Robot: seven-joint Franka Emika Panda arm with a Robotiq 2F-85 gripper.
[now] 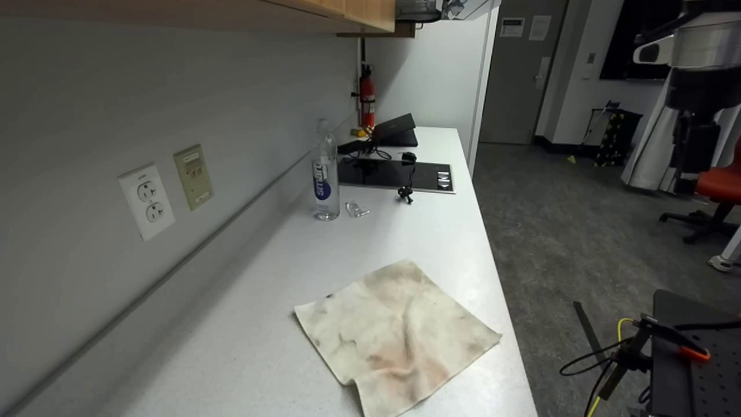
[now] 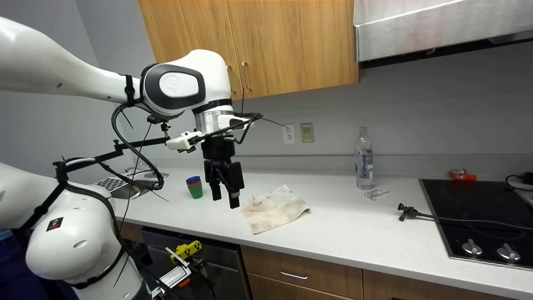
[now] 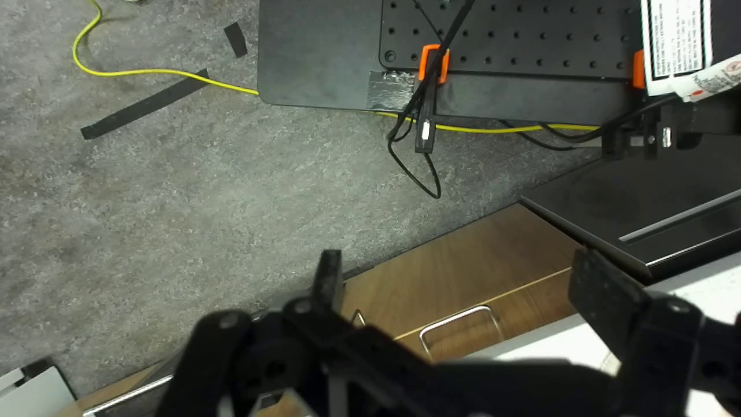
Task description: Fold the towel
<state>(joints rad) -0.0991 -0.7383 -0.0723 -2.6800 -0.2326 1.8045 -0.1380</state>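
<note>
The towel (image 1: 399, 324), cream with brown and reddish stains, lies spread out and wrinkled on the white counter in both exterior views. One side of the towel (image 2: 275, 210) lifts slightly off the surface. My gripper (image 2: 225, 201) hangs in the air above counter height, in front of the towel and apart from it. In the wrist view the gripper (image 3: 457, 260) is open, its fingers wide apart with nothing between them. Only a small bit of the towel (image 3: 611, 364) shows there, beside the right finger; the rest is hidden or out of frame.
A plastic bottle (image 2: 364, 166) and a small transparent piece (image 2: 375, 194) stand beyond the towel, near the cooktop (image 2: 479, 221) and a black mount (image 2: 408, 211). Stacked cups (image 2: 194, 188) are near the sink (image 2: 133, 189). Wooden cabinets (image 2: 266, 46) hang above the counter (image 1: 231, 347).
</note>
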